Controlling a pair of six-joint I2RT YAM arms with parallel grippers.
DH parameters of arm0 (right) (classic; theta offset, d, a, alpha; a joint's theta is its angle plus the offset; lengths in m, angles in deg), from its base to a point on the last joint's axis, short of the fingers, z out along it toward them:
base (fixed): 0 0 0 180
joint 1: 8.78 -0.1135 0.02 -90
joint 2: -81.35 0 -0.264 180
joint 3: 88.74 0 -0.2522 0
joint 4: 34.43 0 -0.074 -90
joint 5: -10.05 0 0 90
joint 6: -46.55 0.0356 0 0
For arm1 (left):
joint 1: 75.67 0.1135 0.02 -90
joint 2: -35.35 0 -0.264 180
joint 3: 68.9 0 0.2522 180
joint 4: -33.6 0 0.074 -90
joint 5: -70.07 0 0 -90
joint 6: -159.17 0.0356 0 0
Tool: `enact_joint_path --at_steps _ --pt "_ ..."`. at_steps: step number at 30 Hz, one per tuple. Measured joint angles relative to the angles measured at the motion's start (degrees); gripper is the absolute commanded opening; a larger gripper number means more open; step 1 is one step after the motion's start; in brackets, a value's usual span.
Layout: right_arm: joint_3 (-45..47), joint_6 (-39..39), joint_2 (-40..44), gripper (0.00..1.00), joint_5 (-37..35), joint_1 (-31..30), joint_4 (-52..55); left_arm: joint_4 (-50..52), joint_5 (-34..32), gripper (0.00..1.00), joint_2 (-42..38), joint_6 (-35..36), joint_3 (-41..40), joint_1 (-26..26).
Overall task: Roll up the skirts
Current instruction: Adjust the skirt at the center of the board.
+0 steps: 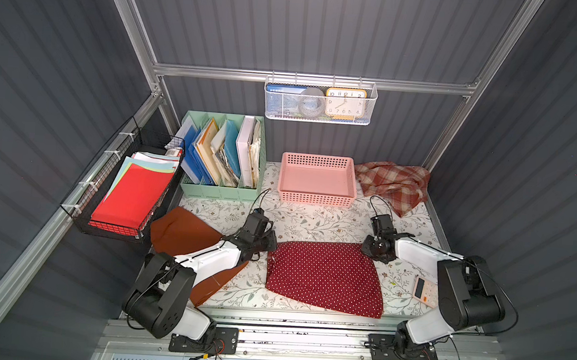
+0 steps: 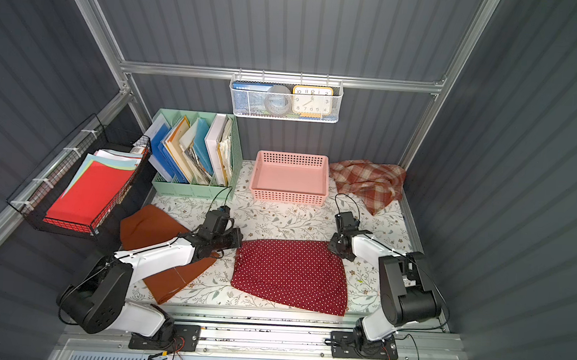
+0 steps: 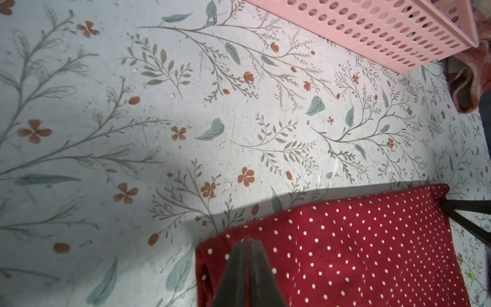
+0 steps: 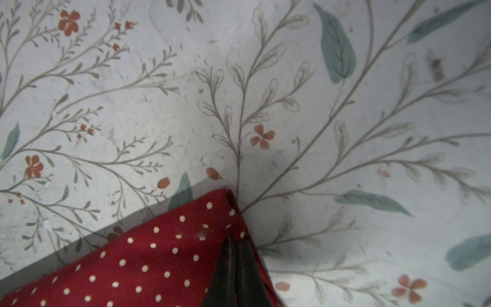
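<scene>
The polka-dot skirt (image 1: 325, 277) lay flat at the tabletop's (image 1: 312, 220) 6 o'clock. The left hand (image 3: 247, 242) was clenched on its 10 o'clock corner, the right hand (image 4: 235, 239) on its 2 o'clock corner. Such shallow pinches might slip or catch one layer only, and the closed jaws hid which. The left arm (image 1: 211, 262) covered the middle of the rust-orange skirt (image 1: 179, 232) at 9 o'clock. The plaid skirt (image 1: 394, 184) lay bunched at 1 o'clock.

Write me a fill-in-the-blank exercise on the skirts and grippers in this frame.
1. The left gripper and right gripper are each shut on a far corner of the polka-dot skirt, which lies flat, not yet ____.
2. The orange skirt lies partly under the ____ arm.
3. The plaid skirt lies crumpled beside the pink basket, in the far ____ corner.
Missing words: rolled; left; right.
</scene>
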Motion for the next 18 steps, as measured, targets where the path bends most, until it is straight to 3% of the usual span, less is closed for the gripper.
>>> enact_joint_path --at_steps 9,16,18 --pt "-13.86 -1.66 -11.17 0.0 0.48 0.04 0.11 1.33 -1.22 0.0 -5.75 0.66 0.09 0.5" --pt "-29.9 -5.53 -18.43 0.01 4.04 -0.35 2.08 1.42 -1.25 0.0 -6.45 0.85 0.13 0.7" --pt "-31.91 -5.66 -18.03 0.26 2.38 -1.16 3.45 1.55 -1.2 0.0 -6.25 0.87 0.42 0.7"
